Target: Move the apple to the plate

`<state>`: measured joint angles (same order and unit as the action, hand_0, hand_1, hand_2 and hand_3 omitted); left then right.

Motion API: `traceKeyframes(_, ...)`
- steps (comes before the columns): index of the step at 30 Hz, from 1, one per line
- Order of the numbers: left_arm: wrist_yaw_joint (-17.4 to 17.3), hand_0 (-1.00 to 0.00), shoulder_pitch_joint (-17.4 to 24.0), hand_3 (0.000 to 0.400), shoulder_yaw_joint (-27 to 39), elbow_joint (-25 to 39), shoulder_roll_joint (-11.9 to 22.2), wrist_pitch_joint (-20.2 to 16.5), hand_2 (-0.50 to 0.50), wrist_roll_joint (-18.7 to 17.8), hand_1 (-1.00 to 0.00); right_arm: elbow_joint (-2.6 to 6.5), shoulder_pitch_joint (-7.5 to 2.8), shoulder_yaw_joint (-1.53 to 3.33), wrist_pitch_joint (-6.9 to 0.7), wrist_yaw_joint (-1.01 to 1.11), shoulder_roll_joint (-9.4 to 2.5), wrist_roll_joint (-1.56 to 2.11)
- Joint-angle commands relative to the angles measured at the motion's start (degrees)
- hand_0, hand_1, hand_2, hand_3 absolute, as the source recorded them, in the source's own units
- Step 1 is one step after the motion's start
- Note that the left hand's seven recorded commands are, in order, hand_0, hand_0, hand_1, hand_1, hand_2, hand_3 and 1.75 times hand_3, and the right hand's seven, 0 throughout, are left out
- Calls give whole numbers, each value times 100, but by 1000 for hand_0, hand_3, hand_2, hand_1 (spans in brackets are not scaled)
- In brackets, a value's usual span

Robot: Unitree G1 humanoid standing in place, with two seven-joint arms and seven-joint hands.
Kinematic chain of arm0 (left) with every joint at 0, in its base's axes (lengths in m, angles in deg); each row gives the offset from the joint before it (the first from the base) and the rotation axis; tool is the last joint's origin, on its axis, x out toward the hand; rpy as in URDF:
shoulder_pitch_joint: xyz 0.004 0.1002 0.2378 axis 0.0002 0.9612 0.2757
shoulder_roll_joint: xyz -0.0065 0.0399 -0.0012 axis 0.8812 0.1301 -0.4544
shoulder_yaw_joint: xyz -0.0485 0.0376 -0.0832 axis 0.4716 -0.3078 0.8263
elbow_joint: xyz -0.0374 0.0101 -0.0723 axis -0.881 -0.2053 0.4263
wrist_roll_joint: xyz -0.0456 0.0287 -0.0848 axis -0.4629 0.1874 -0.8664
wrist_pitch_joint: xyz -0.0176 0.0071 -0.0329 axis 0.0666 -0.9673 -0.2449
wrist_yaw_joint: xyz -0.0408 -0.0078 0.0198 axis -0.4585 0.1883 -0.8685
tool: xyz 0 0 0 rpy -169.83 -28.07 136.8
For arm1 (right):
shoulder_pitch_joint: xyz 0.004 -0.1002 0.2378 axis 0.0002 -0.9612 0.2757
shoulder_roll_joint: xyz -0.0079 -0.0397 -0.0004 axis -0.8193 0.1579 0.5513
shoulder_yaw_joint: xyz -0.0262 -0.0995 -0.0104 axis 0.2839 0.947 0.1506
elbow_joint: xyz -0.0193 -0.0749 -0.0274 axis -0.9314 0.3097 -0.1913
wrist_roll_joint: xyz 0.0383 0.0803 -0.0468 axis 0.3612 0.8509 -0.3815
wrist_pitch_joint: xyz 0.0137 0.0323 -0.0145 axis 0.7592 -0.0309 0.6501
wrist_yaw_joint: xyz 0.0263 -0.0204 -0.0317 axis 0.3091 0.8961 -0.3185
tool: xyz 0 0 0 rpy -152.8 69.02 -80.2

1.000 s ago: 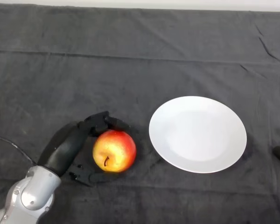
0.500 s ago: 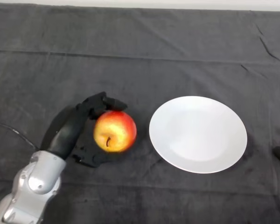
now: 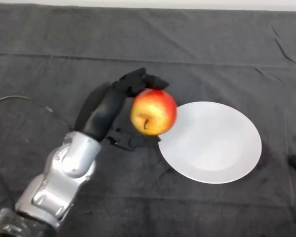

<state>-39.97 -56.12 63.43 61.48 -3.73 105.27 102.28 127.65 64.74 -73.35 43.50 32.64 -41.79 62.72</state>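
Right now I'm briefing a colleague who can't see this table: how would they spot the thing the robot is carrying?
Start at the round white plate lying right of centre on the dark grey cloth. At its left rim is a red-and-yellow apple, gripped by the black left hand on the silver-grey arm. It is the only fruit and the only brightly coloured thing here.
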Motion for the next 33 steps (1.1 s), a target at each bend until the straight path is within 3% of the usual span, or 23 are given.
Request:
traceKeyframes(1,144,-1000,-296,400,-123,-282,-41,161,0,93,-1000,-199,-111,-71,-18,-26,38,62)
traceKeyframes(11,419,-1000,-746,400,-922,-1185,-339,460,0,-64,-1000,-181,-103,-68,-21,-15,46,62)
traceKeyframes(33,504,-1000,-1416,400,-2042,-2570,-530,1058,0,-572,-1000,-125,-78,-60,-25,26,67,55)
